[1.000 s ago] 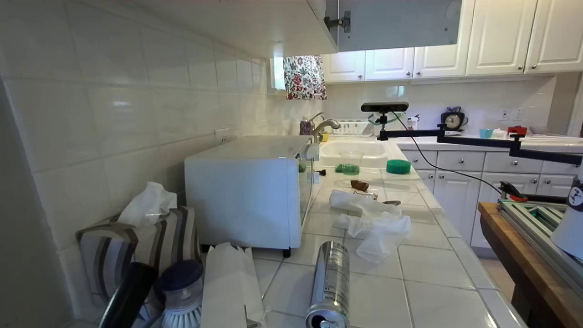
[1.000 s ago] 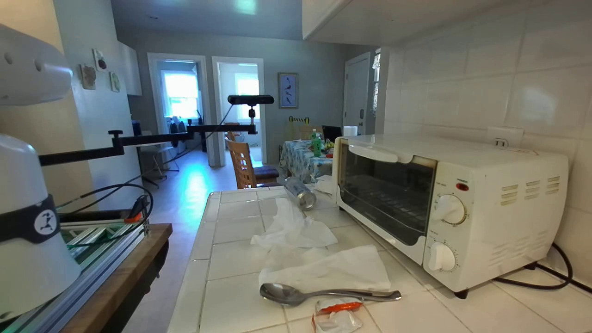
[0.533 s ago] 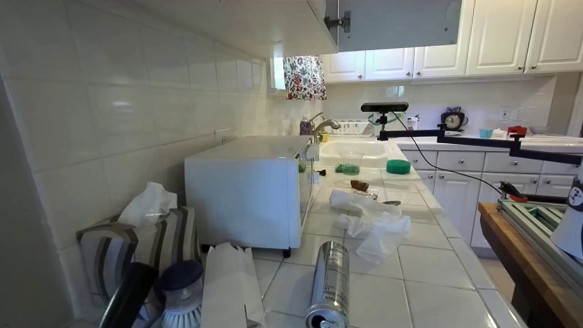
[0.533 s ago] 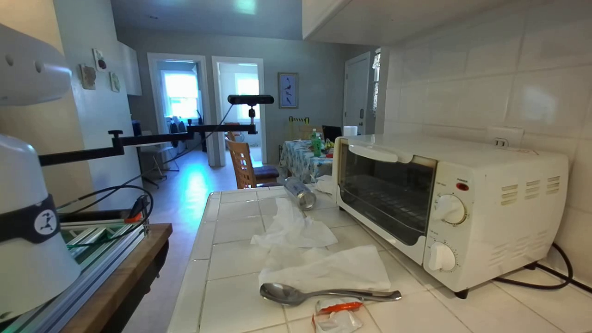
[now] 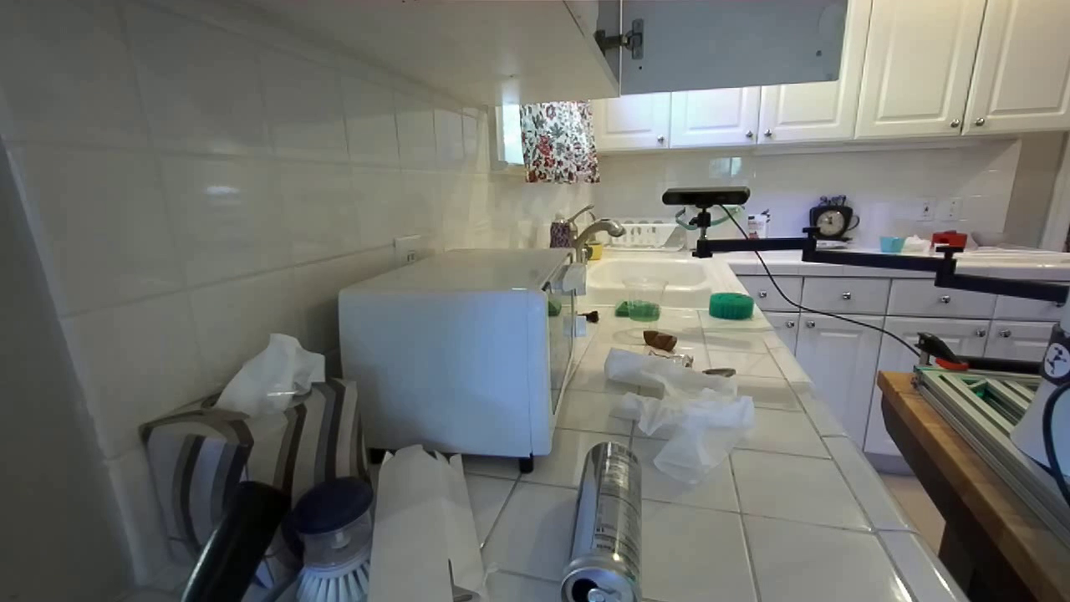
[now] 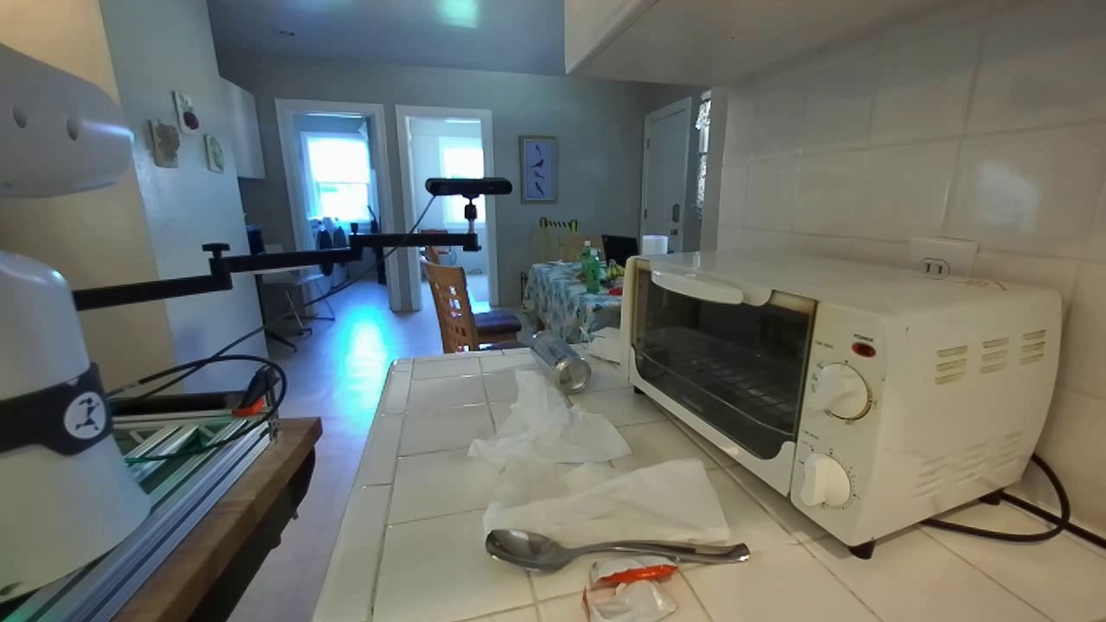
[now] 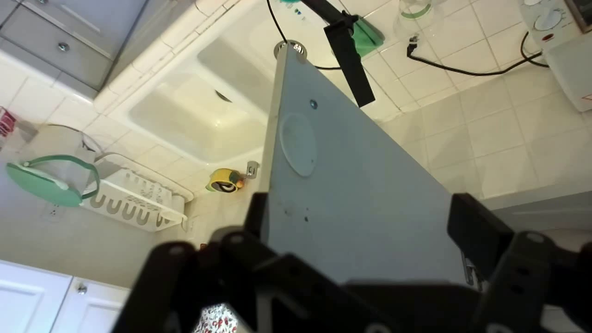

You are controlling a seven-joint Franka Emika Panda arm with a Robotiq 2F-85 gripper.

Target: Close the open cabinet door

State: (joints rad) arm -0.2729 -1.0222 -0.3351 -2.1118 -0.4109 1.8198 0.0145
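in the wrist view the gripper (image 7: 360, 210) has its two fingers (image 7: 478, 229) wide apart, and it clamps nothing. behind the gap between them is the inner face of the open cabinet door (image 7: 360, 175); the finger at left of this view covers a piece of the free edge, and the one at right is toward the side of the hinge (image 5: 623, 40). whether a finger touches the panel, i cannot tell.

the lower edge of the door is almost level in an exterior view, and there is open room under it, above the black camera (image 5: 706, 196) on its bracket (image 5: 878, 259). in the wrist view this camera appears just beside the same edge; the true gap i cannot tell. the row of white upper doors (image 5: 919, 67) is on the far side, behind the panel. the toaster oven (image 5: 443, 368) stands lower, at left, on the counter (image 5: 794, 493).

the door hangs by its left side from the upper cabinet (image 5: 468, 50) and is swung outward, so it points from the hinge to the right, with its inner face to the near side. there its upper part is cut off, so its long axis i cannot tell.
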